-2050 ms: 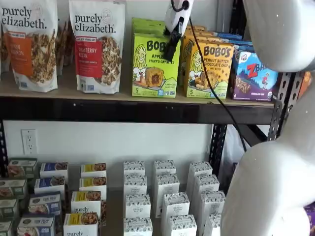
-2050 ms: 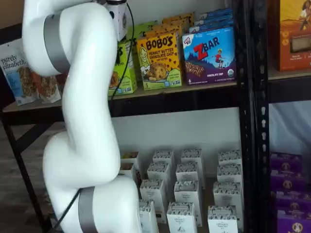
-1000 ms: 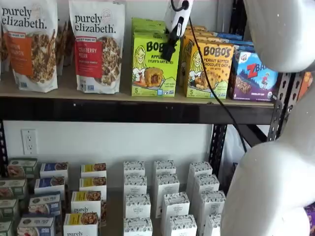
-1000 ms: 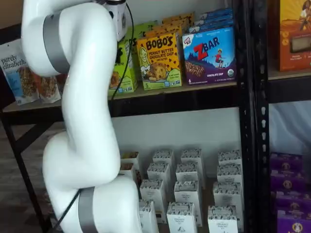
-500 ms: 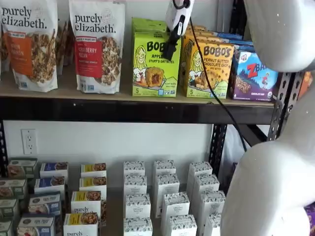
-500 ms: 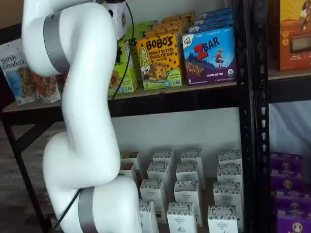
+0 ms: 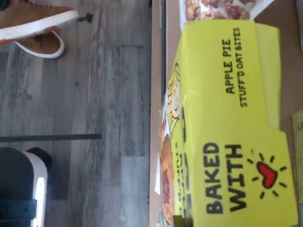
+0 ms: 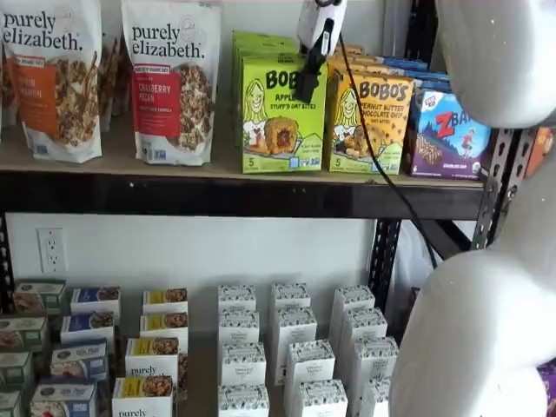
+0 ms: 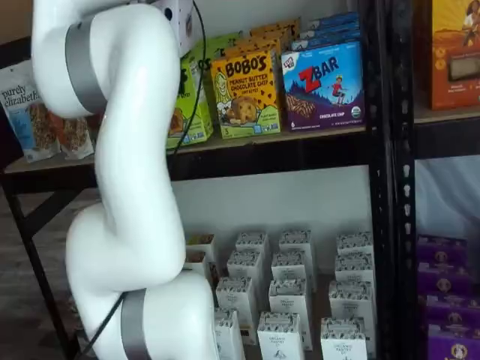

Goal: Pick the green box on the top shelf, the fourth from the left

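White arm hides part of green box on top shelf.

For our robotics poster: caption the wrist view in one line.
Looking down on the green box, top panel reading "Apple Pie Stuff'd Oat Bites", at the top shelf edge.

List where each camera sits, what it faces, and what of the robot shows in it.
Wrist view: on the wrist, looking down on the green box top and the floor; a dark fingertip visible at the bottom edge.
A shelf view: frontal on the top shelf; the gripper on the box, white arm at right.
A shelf view: oblique, arm fills the left.
Shared: the green box.
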